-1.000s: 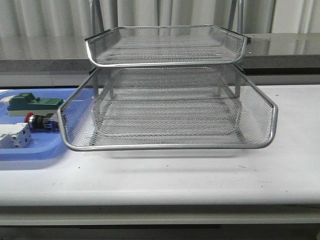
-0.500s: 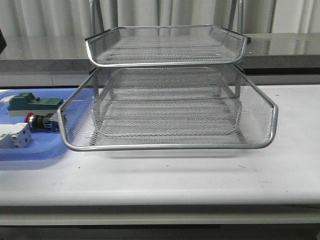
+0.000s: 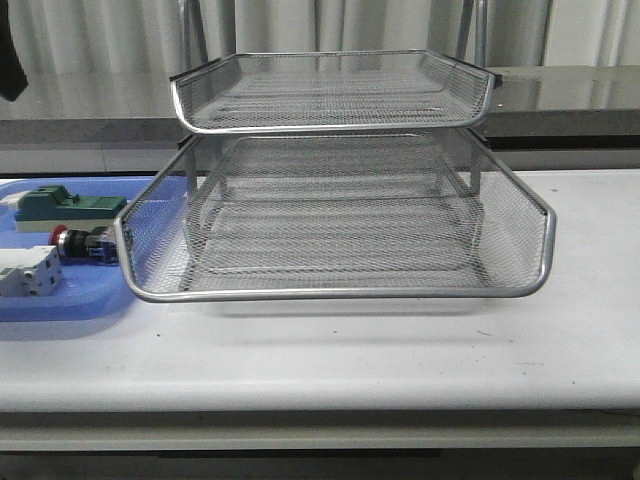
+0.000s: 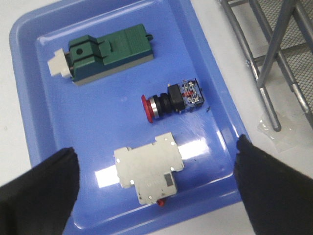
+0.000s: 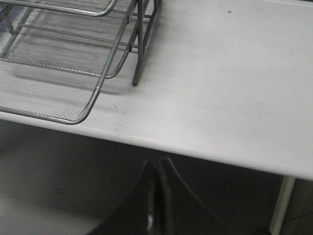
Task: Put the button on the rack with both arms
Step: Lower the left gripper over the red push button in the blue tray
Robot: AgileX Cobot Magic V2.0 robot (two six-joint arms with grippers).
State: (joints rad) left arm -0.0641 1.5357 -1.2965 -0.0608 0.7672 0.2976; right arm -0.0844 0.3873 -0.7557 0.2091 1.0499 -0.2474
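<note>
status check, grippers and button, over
Left gripper open above the blue tray, jaws wide. Right gripper shut, empty, off the table edge. Button lying in tray, untouched. Rack unobstructed.

The front camera faces the rack (image 3: 335,180) level across the table (image 3: 400,350). The left wrist looks steeply down, close, on the blue tray (image 4: 29,73) — the right wrist on the table's edge; all three share the rack.

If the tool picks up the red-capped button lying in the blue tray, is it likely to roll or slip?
The button lies on its side; its round cap and collar suggest it may roll if nudged. The squarer rear block probably limits that. The blue tray looks glossy, so it might slide.
</note>
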